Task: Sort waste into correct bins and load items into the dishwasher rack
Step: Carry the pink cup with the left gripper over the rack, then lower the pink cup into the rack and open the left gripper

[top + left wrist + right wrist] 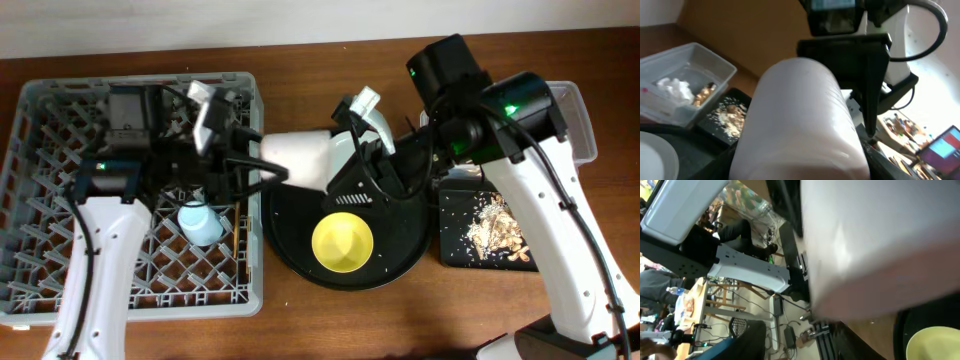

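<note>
Wooden table, handover step. Your left gripper [340, 165] is clamped on the pink cup [297, 158], held sideways just right of the rack [80, 84]. Right gripper is part open beside it. Next move likely: left sets the cup in the rack.

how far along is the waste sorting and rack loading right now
Done: the napkin and gold wrapper lie in the clear tub, food scraps in the black tray, and the light blue cup in the rack. In hand: the pink cup hangs between the left gripper and right gripper; the left one grips it. Left: the yellow bowl and plate.
</note>
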Motion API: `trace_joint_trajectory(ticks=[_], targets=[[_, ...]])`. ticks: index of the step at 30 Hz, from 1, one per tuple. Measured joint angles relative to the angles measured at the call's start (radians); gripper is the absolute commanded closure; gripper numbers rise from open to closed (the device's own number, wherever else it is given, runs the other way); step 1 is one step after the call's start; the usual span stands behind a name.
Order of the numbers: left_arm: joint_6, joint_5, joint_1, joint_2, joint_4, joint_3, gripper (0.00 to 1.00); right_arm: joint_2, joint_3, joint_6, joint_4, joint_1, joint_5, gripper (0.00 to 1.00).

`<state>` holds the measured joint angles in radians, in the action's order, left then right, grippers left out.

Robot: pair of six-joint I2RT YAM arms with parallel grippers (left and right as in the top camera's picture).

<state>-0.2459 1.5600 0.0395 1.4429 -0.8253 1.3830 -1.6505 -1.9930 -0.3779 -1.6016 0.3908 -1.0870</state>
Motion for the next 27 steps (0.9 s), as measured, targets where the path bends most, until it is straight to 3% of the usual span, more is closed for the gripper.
trace_joint_trajectory(ticks=[2, 5, 10, 14, 21, 27], targets=[[0.021, -0.019, -0.051, 0.000, 0.000, 0.000, 0.79, 0.000, 0.000, 0.000, -0.018, -0.015, 0.031, 0.54], [0.100, -0.181, -0.163, 0.000, -0.017, 0.001, 0.80, 0.000, 0.000, 0.023, -0.067, -0.114, 0.163, 0.52], [0.288, -0.850, -0.255, 0.002, -0.114, 0.003, 0.83, 0.003, 0.043, 0.207, -0.034, -0.165, 0.543, 0.51], [0.373, -1.196, -0.252, 0.004, -0.114, 0.003, 0.83, 0.003, 0.256, 0.288, 0.139, -0.165, 0.621, 0.51], [0.406, -1.306, -0.252, 0.121, -0.099, 0.003, 0.84, -0.005, 0.616, 0.404, 0.432, -0.165, 0.645, 0.50], [0.409, -1.320, -0.190, 0.200, -0.045, 0.003, 0.83, -0.005, 0.703, 0.412, 0.488, -0.165, 0.646, 0.50]])
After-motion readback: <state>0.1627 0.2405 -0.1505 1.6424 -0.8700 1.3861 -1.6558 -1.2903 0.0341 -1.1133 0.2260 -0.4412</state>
